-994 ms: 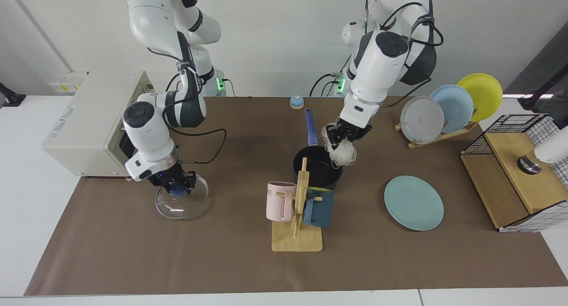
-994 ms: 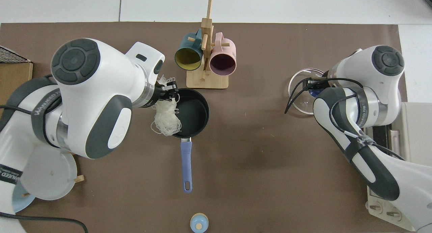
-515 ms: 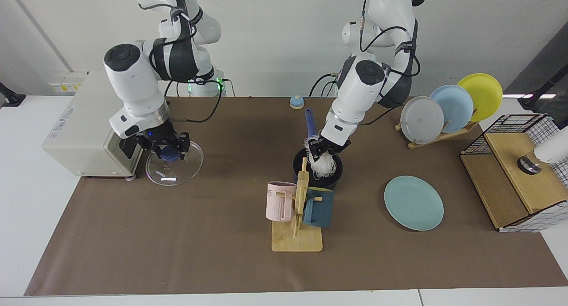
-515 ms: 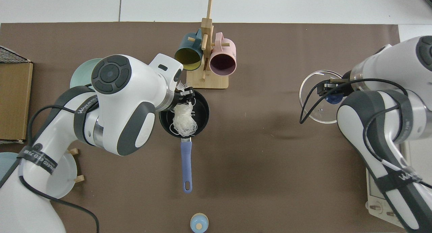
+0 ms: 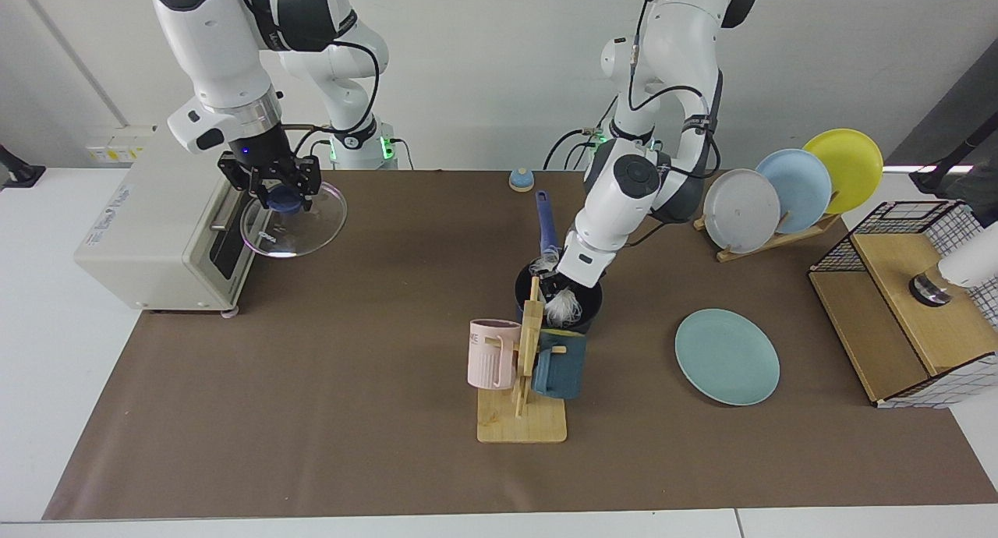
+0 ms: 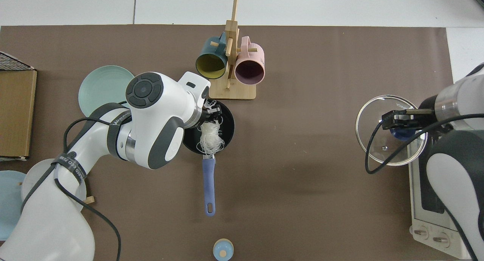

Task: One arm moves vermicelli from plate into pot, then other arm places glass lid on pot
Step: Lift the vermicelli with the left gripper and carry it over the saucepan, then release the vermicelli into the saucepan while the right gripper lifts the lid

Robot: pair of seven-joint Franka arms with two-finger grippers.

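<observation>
here left fingers [image 5: 555, 282] pinch vermicelli [image 5: 563, 308] inside the pot [image 5: 577, 310] (right fingers [image 5: 269, 185] clamp the raised glass lid [image 5: 295, 220]).

The small black pot [image 5: 575, 306] with a long blue handle sits at frame centre; white vermicelli [image 5: 563, 309] hangs into it, tangled and loose. The flat teal plate [image 5: 727, 356] lies bare at lower right. The clear glass lid [image 5: 294, 224], blue-knobbed, is tilted in the air at upper left
</observation>
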